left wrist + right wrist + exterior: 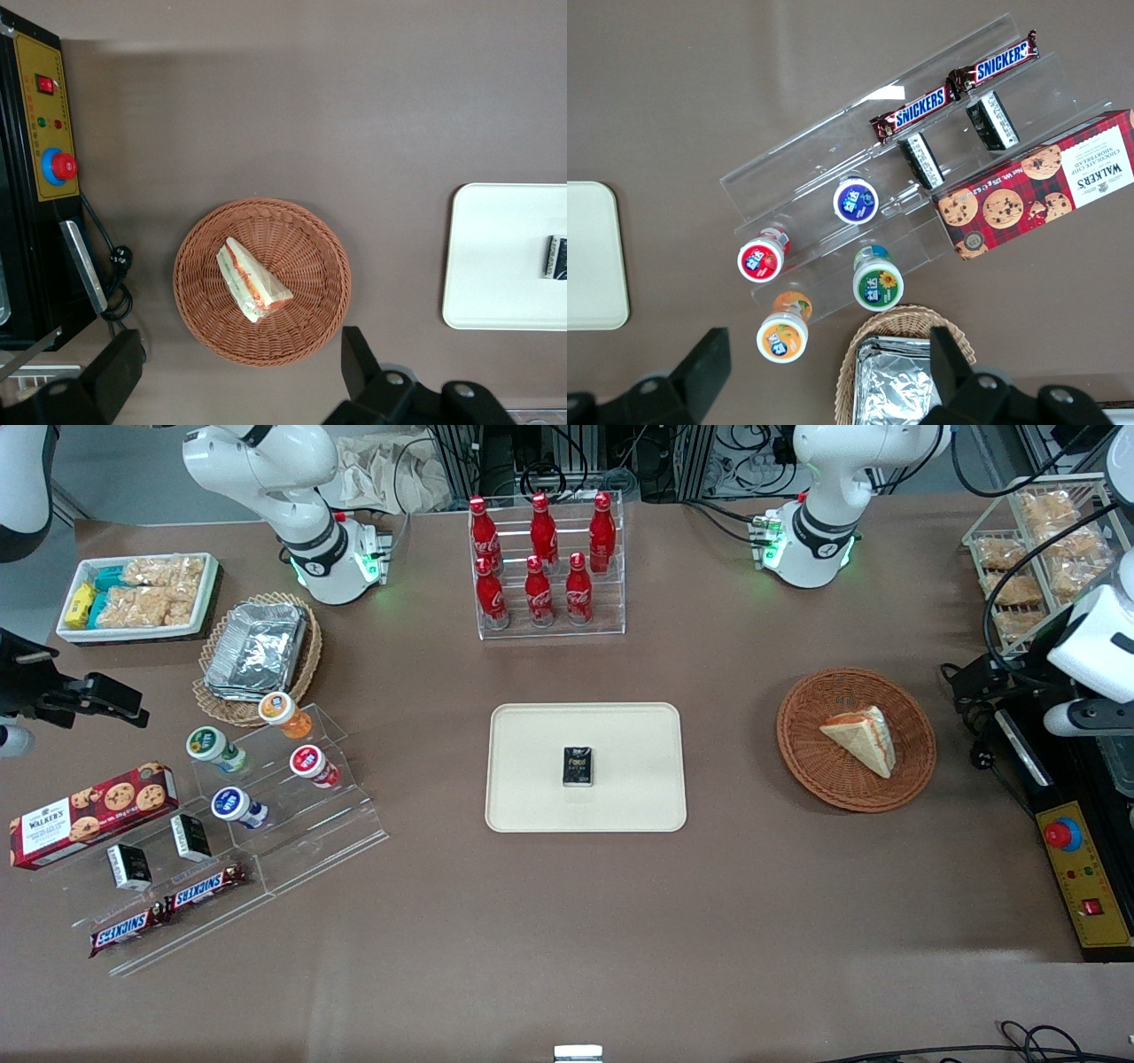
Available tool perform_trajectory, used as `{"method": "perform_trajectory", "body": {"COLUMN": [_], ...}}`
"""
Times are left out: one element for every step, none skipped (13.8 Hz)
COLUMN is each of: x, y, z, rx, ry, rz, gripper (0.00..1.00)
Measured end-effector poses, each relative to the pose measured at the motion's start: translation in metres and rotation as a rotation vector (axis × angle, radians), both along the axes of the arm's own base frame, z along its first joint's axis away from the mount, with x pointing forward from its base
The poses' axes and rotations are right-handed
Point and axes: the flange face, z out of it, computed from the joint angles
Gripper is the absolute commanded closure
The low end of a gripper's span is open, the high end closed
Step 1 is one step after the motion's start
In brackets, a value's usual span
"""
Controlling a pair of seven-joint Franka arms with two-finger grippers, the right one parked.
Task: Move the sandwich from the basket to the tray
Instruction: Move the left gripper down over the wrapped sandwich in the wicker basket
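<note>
Task status: not started in effect. The sandwich [861, 737] lies inside the basket [811, 722], touching the weave, with its filling edge turned toward the working arm's end of the tabletop [567, 921]. The tray [532, 779] sits well apart from the basket, at roughly 9 o'clock from it in the front view, and already carries a small dark packet [578, 766] near its centre. Grasp, lift, transfer and release all remain to be done.

Gripper [244, 376]: positioned high above the tabletop, looking down on the basket; the jaws are released and spread wide, with nothing between them. Two fingers show in the wrist view.

View comparison:
- The left wrist view shows the sandwich [252, 282] with its orange-red and green filling, the basket [204, 283] and one end of the tray [496, 257]; the jaws themselves appear here.
- The front view alone shows the whole tray, the bottle rack [545, 567] at 12 o'clock from it, and the snack displays toward the parked arm's end.
</note>
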Motion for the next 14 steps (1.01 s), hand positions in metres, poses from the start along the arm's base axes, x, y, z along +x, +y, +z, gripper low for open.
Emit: {"method": "perform_trajectory", "body": {"x": [0.0,0.0,0.001,0.001,0.002,0.003,0.003,0.003,0.004,0.003,0.002,0.001,-0.001,-0.003], "y": [0.004,0.007,0.009,0.011,0.012,0.012,0.012,0.012,0.011,0.01,0.009,0.009,0.009,0.01], "z": [0.0,0.0,-0.001,-0.002,-0.004,-0.006,-0.009,-0.014,-0.02,-0.028,-0.038,-0.048,-0.056,-0.064], "rx": [-0.004,-0.006,-0.006,-0.006,-0.005,-0.004,-0.001,0.002,0.007,0.013,0.02,0.027,0.033,0.039], "ry": [0.001,0.002,0.003,0.005,0.009,0.015,0.022,0.032,0.045,0.063,0.083,0.101,0.115,0.119], "rz": [0.007,0.014,0.018,0.02,0.026,0.055,0.125,0.217,0.307,0.374,0.416,0.442,0.465,0.499], "gripper": [0.0,0.0,0.0,0.0,0.0,0.0,0.0,0.0,0.0,0.0,0.0,0.0,0.0,0.0]}}
